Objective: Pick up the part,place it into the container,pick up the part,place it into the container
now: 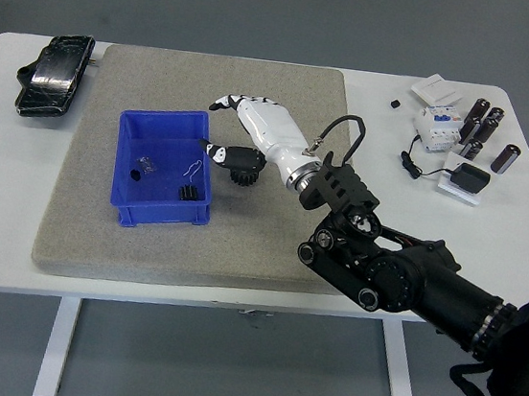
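White table [233, 296], grey mat [287, 95], black pouch [55, 74] far left, breaker [437, 128], dark cylinders [483, 128] far right
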Robot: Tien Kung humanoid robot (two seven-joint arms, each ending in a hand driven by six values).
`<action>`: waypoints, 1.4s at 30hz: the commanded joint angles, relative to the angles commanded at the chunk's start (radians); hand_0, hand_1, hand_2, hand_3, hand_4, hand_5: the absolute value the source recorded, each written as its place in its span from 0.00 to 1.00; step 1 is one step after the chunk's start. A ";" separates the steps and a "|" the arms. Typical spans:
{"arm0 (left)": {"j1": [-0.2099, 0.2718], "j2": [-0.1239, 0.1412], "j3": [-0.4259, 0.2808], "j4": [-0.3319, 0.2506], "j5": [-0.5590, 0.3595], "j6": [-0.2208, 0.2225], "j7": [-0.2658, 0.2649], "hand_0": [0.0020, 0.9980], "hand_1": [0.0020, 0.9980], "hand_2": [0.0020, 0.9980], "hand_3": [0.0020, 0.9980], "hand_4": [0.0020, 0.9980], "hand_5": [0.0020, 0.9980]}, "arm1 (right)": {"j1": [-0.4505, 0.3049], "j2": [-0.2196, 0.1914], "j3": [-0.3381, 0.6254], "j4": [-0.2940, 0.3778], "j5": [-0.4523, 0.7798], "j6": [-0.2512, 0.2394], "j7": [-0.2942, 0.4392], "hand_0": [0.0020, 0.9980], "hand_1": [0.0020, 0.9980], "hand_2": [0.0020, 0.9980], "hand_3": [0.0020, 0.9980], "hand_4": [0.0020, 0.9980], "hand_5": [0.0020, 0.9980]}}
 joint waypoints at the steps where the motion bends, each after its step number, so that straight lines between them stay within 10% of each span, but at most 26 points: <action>1: -0.001 0.000 -0.001 0.000 0.001 0.000 0.000 0.67 0.65 0.64 0.57 0.71 0.52 | 0.007 0.000 -0.004 -0.025 -0.005 0.013 -0.006 0.81 0.73 0.77 0.74 0.74 0.51; 19: -0.006 0.004 -0.005 0.000 0.013 -0.003 0.001 0.67 0.65 0.64 0.56 0.70 0.53 | 0.041 0.000 -0.089 -0.217 -0.057 0.222 -0.082 0.67 0.68 1.00 1.00 0.90 0.43; 42: -0.006 0.012 -0.008 0.000 0.023 -0.004 0.002 0.67 0.65 0.64 0.56 0.70 0.53 | 0.070 0.000 -0.232 -0.163 -0.059 0.167 -0.082 0.59 0.62 0.95 0.99 0.75 0.45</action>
